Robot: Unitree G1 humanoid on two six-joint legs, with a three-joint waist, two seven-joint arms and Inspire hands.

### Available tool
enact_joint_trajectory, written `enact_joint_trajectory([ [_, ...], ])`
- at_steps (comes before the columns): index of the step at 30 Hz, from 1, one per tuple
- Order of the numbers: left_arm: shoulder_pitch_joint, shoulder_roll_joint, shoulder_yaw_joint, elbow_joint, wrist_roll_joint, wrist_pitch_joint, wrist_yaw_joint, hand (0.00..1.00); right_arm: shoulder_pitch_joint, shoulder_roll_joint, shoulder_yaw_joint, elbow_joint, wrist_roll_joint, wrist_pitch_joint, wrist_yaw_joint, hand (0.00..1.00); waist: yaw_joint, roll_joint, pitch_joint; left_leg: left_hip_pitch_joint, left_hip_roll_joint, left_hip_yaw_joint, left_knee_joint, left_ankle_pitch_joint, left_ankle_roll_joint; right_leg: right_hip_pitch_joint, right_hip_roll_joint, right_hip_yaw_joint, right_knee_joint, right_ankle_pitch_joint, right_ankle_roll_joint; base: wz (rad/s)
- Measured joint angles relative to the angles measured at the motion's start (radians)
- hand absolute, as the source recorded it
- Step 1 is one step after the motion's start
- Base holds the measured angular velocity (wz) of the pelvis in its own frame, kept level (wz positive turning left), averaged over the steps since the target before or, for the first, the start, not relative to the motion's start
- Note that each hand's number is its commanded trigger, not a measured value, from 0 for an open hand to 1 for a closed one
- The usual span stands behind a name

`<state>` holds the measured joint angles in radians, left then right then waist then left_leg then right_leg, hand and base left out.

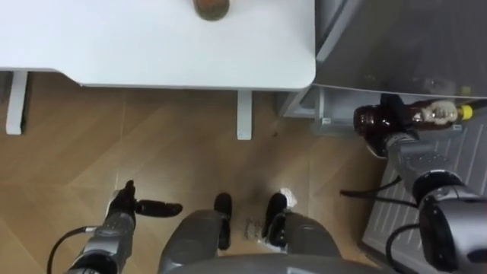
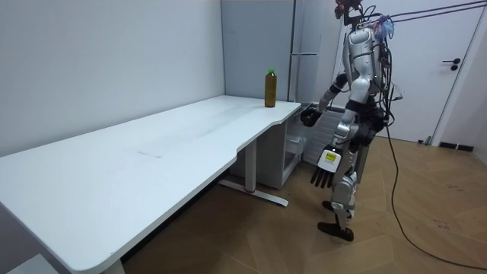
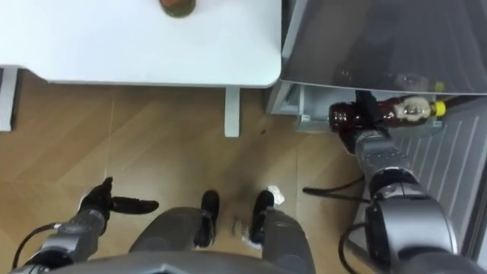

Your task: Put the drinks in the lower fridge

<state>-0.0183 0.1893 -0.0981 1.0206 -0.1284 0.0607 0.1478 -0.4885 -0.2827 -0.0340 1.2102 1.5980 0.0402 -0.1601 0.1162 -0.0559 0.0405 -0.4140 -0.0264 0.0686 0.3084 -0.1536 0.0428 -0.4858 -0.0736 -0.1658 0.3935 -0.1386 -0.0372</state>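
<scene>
Bottle (image 1: 426, 114) of dark drink, lying sideways with my right hand (image 1: 396, 131) curled round it, at the mouth of the open lower fridge (image 1: 327, 106). Best done by carrying it level and well inside before letting go. My left hand (image 1: 125, 204) hangs relaxed and empty at my side. A second bottle (image 1: 211, 7) stands on the surface (image 1: 152, 46).

No text, number or sign is legible. Dark bottle (image 1: 370, 125) held in the right hand (image 1: 396, 114) — pale label (image 1: 440, 114), print too small to read. Second bottle (image 2: 269, 87) on the white table (image 2: 152, 152) — nothing readable.
</scene>
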Motion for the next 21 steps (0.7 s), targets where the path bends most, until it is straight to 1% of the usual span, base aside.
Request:
enact_joint_trajectory([
  [3,-0.026,0.000,-0.006,0.001,-0.001,0.007,0.029,0.00,-0.030,-0.002,0.000,0.000,0.004,0.005,-0.001,1.00,0.001,-0.010,0.0078,-0.047,0.000,0.006,0.013,0.002,0.001,-0.044,-0.003,-0.002,0.007,0.000,-0.001,0.00],
  [5,-0.046,0.000,-0.006,0.001,-0.002,0.007,0.039,0.00,-0.045,-0.002,0.000,0.002,0.002,0.006,-0.003,1.00,0.002,-0.015,0.0114,-0.078,-0.001,0.007,0.025,0.002,0.001,-0.076,-0.006,-0.002,0.020,0.001,-0.002,0.05],
  [8,-0.062,-0.002,-0.008,-0.004,-0.002,0.006,0.042,0.00,-0.061,-0.006,0.000,0.000,0.000,0.006,-0.025,1.00,0.001,-0.017,0.0122,-0.120,-0.005,0.008,0.038,0.004,0.005,-0.117,-0.014,-0.003,0.037,0.001,-0.002,0.05],
  [11,-0.072,0.000,-0.031,-0.007,0.000,0.005,0.063,0.00,-0.082,-0.018,0.000,0.000,-0.001,0.011,-0.055,1.00,0.002,-0.017,0.0122,-0.160,-0.005,0.004,0.059,0.005,0.005,-0.148,-0.017,-0.009,0.046,0.001,-0.002,0.07],
  [13,-0.072,0.000,-0.048,-0.009,0.000,0.005,0.076,0.00,-0.093,-0.030,0.000,0.000,0.000,0.017,-0.060,1.00,0.004,-0.017,0.0125,-0.172,-0.005,0.010,0.065,0.005,0.006,-0.162,-0.021,-0.014,0.058,0.001,-0.002,0.09],
  [14,-0.072,0.000,-0.066,-0.008,-0.009,0.005,0.085,0.00,-0.103,-0.036,0.000,0.000,0.000,0.017,-0.067,1.00,0.009,-0.016,0.0131,-0.175,-0.004,0.011,0.067,0.005,0.006,-0.164,-0.021,-0.015,0.058,0.001,-0.002,0.00],
  [15,-0.072,0.000,-0.075,-0.009,-0.023,0.005,0.087,0.00,-0.112,-0.041,0.000,0.000,0.000,0.017,-0.072,0.76,0.012,-0.015,0.0133,-0.178,-0.004,0.011,0.069,0.005,0.006,-0.166,-0.022,-0.017,0.060,0.001,-0.002,0.00],
  [16,-0.072,0.000,-0.078,-0.010,-0.028,0.005,0.088,0.00,-0.117,-0.043,0.000,0.000,-0.001,0.017,-0.073,0.00,0.011,-0.016,0.0133,-0.180,-0.004,0.011,0.070,0.006,0.007,-0.167,-0.023,-0.018,0.061,0.001,-0.003,0.07],
  [18,-0.076,0.000,-0.082,-0.010,-0.036,0.005,0.089,0.00,-0.135,-0.053,0.000,-0.002,0.000,0.017,-0.080,0.00,0.010,-0.016,0.0136,-0.193,-0.005,0.013,0.074,0.007,0.010,-0.181,-0.030,-0.028,0.072,-0.001,-0.006,0.11],
  [21,-0.076,0.000,-0.083,-0.009,-0.036,0.006,0.098,0.00,-0.156,-0.075,0.000,-0.005,0.000,0.017,-0.097,0.00,0.011,-0.016,0.0137,-0.219,-0.004,0.013,0.086,0.010,0.012,-0.197,-0.033,-0.036,0.075,-0.002,-0.006,0.11],
])
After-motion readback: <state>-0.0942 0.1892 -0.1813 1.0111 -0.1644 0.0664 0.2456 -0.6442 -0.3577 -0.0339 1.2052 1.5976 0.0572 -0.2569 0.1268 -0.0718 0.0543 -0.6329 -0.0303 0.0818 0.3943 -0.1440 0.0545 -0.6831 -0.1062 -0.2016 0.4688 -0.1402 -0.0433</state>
